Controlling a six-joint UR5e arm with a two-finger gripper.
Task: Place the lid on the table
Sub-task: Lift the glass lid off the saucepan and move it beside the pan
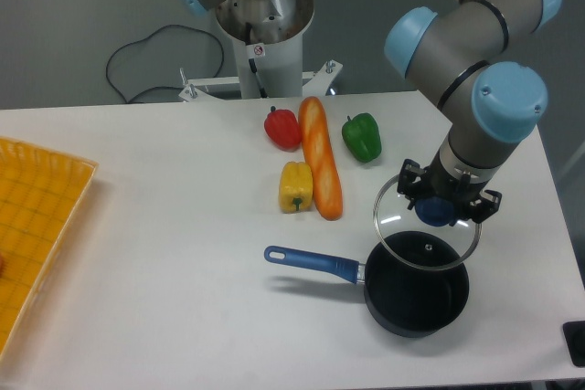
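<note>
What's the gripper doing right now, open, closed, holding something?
Gripper: closed on the blue knob of the glass lid, holding it lifted just above the black saucepan.

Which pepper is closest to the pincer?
The green pepper. It lies right of the bread, on the side where the pincer holds the lid. The red pepper and yellow pepper lie beyond the bread.

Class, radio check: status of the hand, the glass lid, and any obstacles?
Hand shut on round glass lid's blue knob. Lid lifted, tilted over black saucepan. White table beside pan open.
</note>
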